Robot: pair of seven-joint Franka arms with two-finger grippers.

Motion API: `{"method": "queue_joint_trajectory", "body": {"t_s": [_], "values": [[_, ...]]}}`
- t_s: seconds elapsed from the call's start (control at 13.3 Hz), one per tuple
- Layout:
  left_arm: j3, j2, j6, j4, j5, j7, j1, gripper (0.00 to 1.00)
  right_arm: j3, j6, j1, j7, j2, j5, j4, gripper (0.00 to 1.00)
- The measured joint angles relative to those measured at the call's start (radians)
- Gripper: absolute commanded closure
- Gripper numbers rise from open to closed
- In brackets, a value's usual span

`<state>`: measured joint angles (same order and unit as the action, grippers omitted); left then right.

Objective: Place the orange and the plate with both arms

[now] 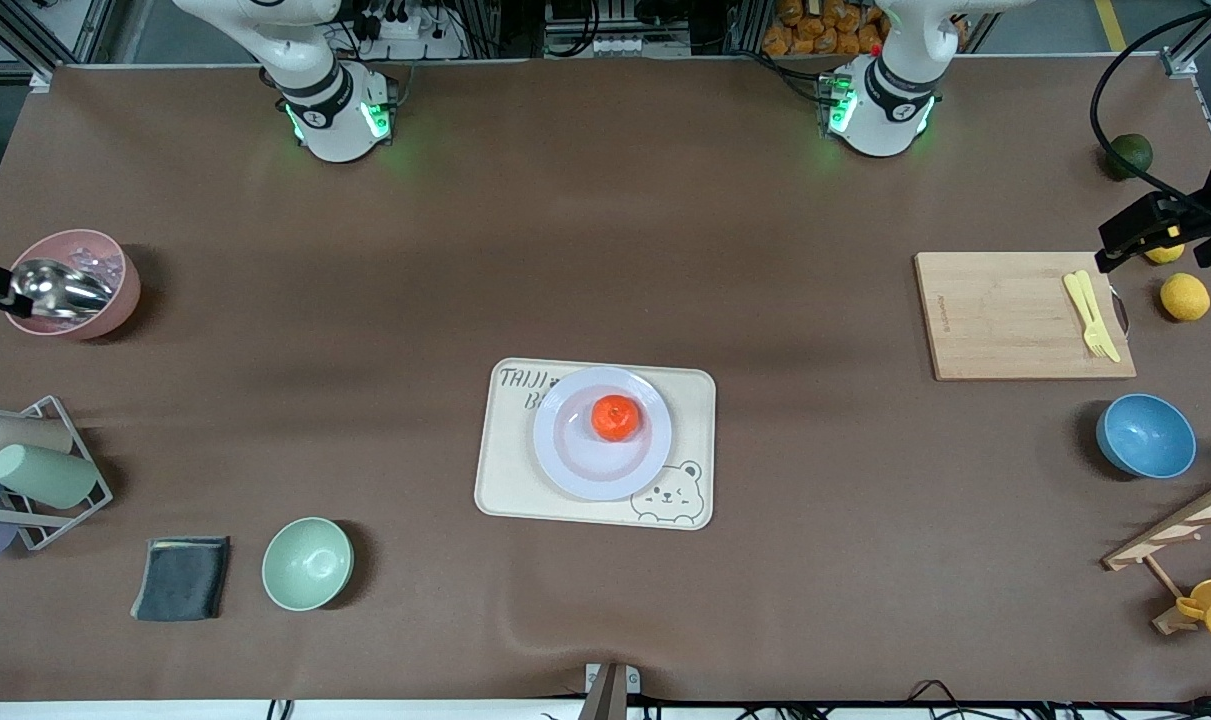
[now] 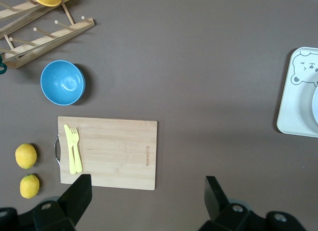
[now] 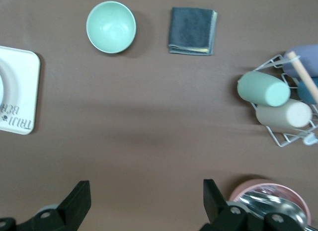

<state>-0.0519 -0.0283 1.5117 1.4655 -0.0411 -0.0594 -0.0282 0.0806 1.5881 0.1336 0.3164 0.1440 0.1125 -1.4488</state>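
I see the tray [image 1: 500, 470] mid-tabletop, toward the front-camera edge, carrying the plate [image 1: 575, 465] (orange [image 1: 615, 417] resting on it). My left hand [image 2: 146, 193] hangs open over the cutting board [image 2: 117, 151]; my right hand [image 3: 145, 198] hangs open beside the pink cup [image 3: 258, 187].

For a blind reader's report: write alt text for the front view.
A small bright orange fruit sits on a round pale lavender plate, which rests on a cream rectangular tray mid-table. The left hand hangs over the wooden cutting board's edge; the right hand is partly visible at the far left edge.
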Motion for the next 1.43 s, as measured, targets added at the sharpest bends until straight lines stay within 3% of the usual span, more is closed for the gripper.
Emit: {"method": "queue_joint_trajectory", "body": {"t_s": [0.15,0.3,0.68,1.43], "values": [[0.000,0.000,0.000,0.000,0.000,0.000,0.000,0.00,-0.063,0.024,0.010,-0.082,-0.036,-0.006,-0.040,0.00],[0.000,0.000,0.000,0.000,0.000,0.000,0.000,0.00,-0.077,0.024,0.001,-0.113,-0.064,-0.007,-0.058,0.00],[0.002,0.000,0.000,0.000,0.000,0.000,-0.002,0.00,-0.002,0.024,-0.081,-0.114,-0.085,-0.007,-0.070,0.00],[0.004,0.000,0.000,-0.001,0.000,0.008,-0.017,0.00,0.004,0.066,-0.087,-0.115,-0.123,-0.044,-0.144,0.00]]}}
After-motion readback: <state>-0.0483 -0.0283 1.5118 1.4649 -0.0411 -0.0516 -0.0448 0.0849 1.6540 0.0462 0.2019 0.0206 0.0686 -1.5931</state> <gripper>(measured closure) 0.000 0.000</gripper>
